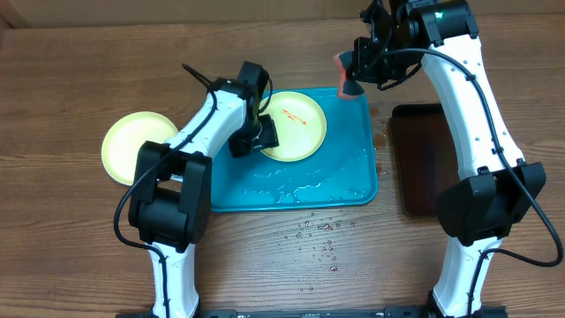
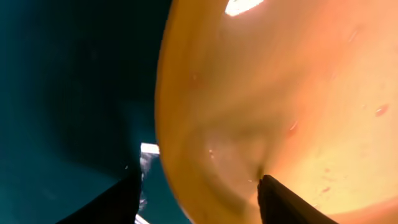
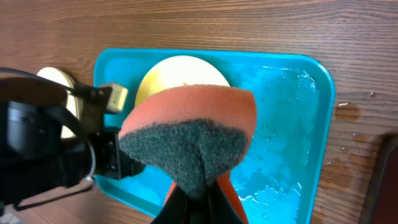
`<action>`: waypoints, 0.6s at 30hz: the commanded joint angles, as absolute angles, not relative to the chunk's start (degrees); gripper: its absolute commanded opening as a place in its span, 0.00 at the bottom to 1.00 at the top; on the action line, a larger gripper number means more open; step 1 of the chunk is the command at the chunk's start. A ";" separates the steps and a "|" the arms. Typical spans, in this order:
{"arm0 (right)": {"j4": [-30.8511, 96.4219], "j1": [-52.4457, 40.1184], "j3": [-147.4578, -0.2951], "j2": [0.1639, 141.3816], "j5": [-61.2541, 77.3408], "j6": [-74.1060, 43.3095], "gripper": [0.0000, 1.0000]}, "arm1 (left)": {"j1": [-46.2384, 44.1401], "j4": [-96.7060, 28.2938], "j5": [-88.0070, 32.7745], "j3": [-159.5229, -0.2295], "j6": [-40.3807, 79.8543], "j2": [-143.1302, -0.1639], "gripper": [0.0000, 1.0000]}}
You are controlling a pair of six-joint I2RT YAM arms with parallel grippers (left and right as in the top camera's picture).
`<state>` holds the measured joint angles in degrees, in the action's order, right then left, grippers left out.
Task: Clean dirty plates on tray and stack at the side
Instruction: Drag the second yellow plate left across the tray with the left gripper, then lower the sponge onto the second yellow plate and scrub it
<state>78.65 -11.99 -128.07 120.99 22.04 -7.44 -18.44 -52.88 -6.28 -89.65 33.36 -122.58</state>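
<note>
A pale yellow-green plate (image 1: 300, 128) with red-orange smears lies in the turquoise tray (image 1: 353, 177). My left gripper (image 1: 256, 137) is low at this plate's left rim. In the left wrist view the plate (image 2: 280, 93) rim runs between the jaws of the left gripper (image 2: 199, 180). The right finger (image 2: 280, 202) touches the plate's inside, and a strip of tray (image 2: 62, 93) shows beside the left finger, so it is open. My right gripper (image 1: 349, 75) hovers over the tray's far right corner, shut on an orange sponge (image 3: 193, 130) with a grey scouring face. Another plate (image 1: 132, 146) rests on the table left of the tray.
A narrow dark tray (image 1: 424, 159) lies right of the turquoise one. The turquoise tray's floor (image 3: 292, 99) is wet and foamy. Water drops (image 1: 318, 234) dot the wood in front of it. The left arm's body (image 3: 43, 143) crosses the tray's left edge.
</note>
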 commanded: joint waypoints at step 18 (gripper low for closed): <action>75.24 -14.81 -120.68 120.99 21.61 -7.01 0.05 | -18.68 -48.80 3.57 -85.93 25.21 -122.63 0.04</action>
<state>76.03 -13.54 -123.42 120.99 22.02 -7.44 -20.10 -48.01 -3.14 -87.72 32.23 -121.58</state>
